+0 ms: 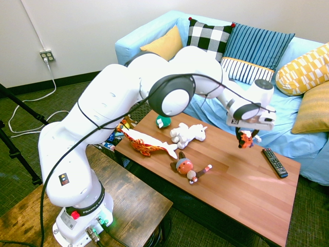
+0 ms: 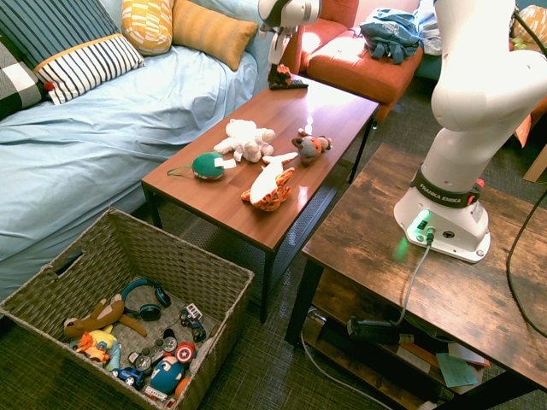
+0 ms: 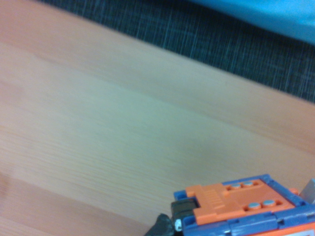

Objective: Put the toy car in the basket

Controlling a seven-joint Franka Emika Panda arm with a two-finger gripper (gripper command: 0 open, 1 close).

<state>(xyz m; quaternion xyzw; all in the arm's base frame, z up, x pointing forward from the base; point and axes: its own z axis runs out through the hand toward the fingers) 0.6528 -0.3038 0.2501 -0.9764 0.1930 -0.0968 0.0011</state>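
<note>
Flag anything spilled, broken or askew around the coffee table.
Nothing looks spilled, broken or askew. The white plush unicorn, orange-and-white fish-like plush and orange-headed doll lie loosely on the brown wooden coffee table, and the gripper holds the orange toy car above it.
</note>
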